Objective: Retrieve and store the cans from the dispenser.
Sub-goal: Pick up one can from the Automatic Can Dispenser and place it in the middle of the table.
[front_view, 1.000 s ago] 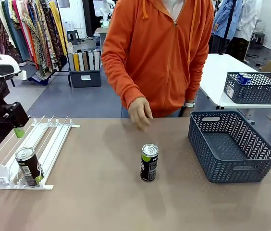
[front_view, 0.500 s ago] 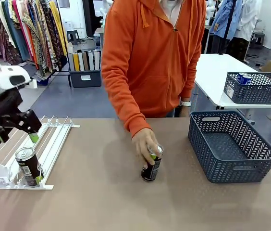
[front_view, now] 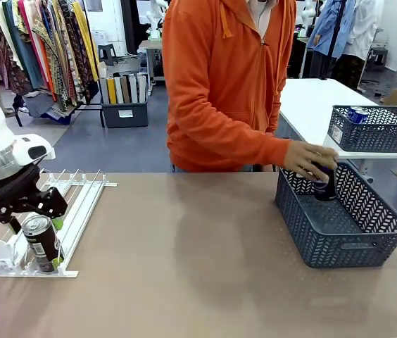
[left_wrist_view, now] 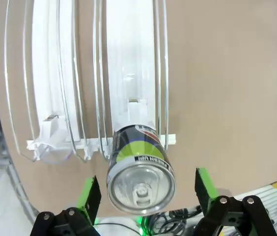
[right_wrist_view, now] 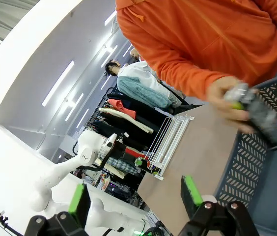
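Note:
A dark can (front_view: 44,251) with a green accent stands at the near end of the white dispenser (front_view: 79,204) on the table's left. My left gripper (front_view: 42,215) hovers just over it, open. In the left wrist view the can (left_wrist_view: 141,164) sits between the green pads (left_wrist_view: 90,192), which are apart from it, and the dispenser (left_wrist_view: 128,73) stretches beyond. The person's hand holds another dark can (front_view: 323,186) over the grey basket (front_view: 339,243). My right gripper (right_wrist_view: 134,199) is open and empty, looking at that can (right_wrist_view: 261,115) and hand.
A second grey basket (front_view: 378,134) with a blue can (front_view: 357,113) sits on the white table at the far right. The person in an orange hoodie (front_view: 227,84) leans over the table's far edge. Bare brown tabletop (front_view: 184,267) lies between dispenser and basket.
The person grasped the can standing mid-table and carried it right, over the basket. My left gripper came forward and down over the can in the dispenser.

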You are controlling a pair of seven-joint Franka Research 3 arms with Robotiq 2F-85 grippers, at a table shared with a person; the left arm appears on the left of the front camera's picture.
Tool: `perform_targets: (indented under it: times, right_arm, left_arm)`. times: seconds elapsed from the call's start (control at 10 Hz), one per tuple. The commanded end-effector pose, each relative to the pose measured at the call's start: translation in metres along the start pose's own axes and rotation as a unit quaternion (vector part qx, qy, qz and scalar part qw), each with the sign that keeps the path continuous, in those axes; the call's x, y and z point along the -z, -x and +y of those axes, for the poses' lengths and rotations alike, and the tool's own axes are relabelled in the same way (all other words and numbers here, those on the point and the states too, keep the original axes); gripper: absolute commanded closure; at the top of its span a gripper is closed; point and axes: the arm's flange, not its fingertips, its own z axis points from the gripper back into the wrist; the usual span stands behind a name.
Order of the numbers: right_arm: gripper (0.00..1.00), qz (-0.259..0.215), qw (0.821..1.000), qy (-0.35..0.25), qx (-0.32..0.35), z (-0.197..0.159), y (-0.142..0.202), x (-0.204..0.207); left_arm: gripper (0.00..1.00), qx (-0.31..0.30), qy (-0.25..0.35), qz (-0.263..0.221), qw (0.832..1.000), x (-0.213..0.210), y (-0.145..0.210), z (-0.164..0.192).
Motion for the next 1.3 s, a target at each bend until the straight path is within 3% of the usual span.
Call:
perform_targets:
  times: [0.0,0.5,0.6,0.7,0.8,1.2]
  right_arm:
    - [0.00,-0.009,1.000,-0.005,0.005,0.0037,-0.0039,0.0029]
    - [0.00,-0.009,1.000,-0.005,0.005,0.0037,-0.0039,0.0029]
    - [0.00,-0.009,1.000,-0.005,0.005,0.0037,-0.0039,0.0029]
    - [0.00,-0.009,1.000,-0.005,0.005,0.0037,-0.0039,0.0029]
    - [0.00,-0.009,1.000,-0.005,0.005,0.0037,-0.0039,0.0029]
    - [0.00,-0.009,1.000,-0.005,0.005,0.0037,-0.0039,0.0029]
  left_arm:
    - [0.00,-0.015,0.000,0.005,1.000,0.0115,-0.0032,0.0011]
    - [0.00,-0.022,-0.006,0.023,0.999,0.0198,-0.0078,0.0021]
    - [0.36,-0.022,-0.010,0.019,1.000,0.0202,-0.0083,0.0016]
    - [0.95,-0.021,-0.012,0.019,1.000,0.0205,-0.0085,0.0000]
    - [1.00,-0.019,-0.015,0.017,1.000,0.0213,-0.0083,-0.0009]
    - [1.00,-0.028,-0.022,0.009,0.999,0.0193,-0.0069,0.0008]
